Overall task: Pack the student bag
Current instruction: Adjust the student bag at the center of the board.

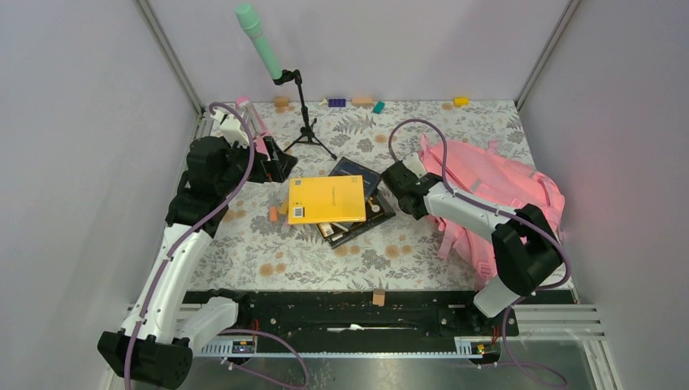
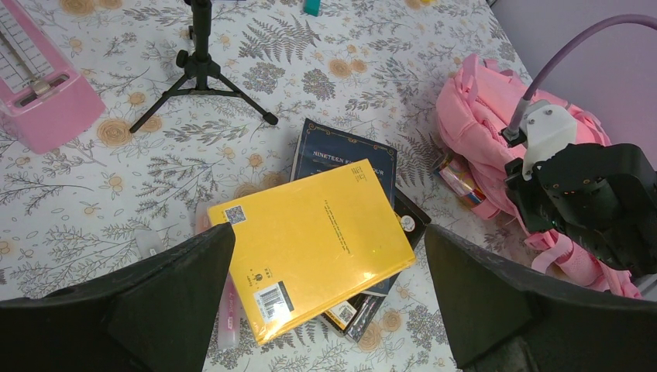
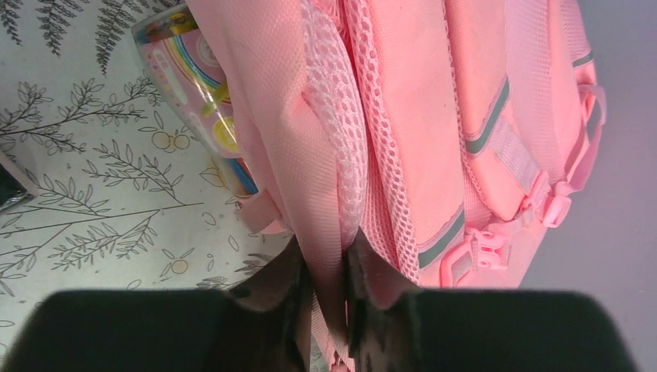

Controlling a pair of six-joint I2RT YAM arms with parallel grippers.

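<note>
The right pincer (image 3: 325, 267) is nipped shut on a fold of the student bag (image 3: 434, 116), pinching pink fabric beside the mesh panel. The bag lies slumped at the right of the floral worktop (image 1: 325, 260). A clear rainbow-printed case (image 3: 186, 85) pokes out from under its edge. Just left, a yellow book (image 1: 327, 199) tops a stack of dark books (image 1: 355, 172) (one navy cover shows). The left pincer (image 2: 329, 232) hovers above them, spread wide and holding nothing. A pink metronome (image 2: 35, 85) and a tripod stand (image 2: 200, 70) stand beyond.
</note>
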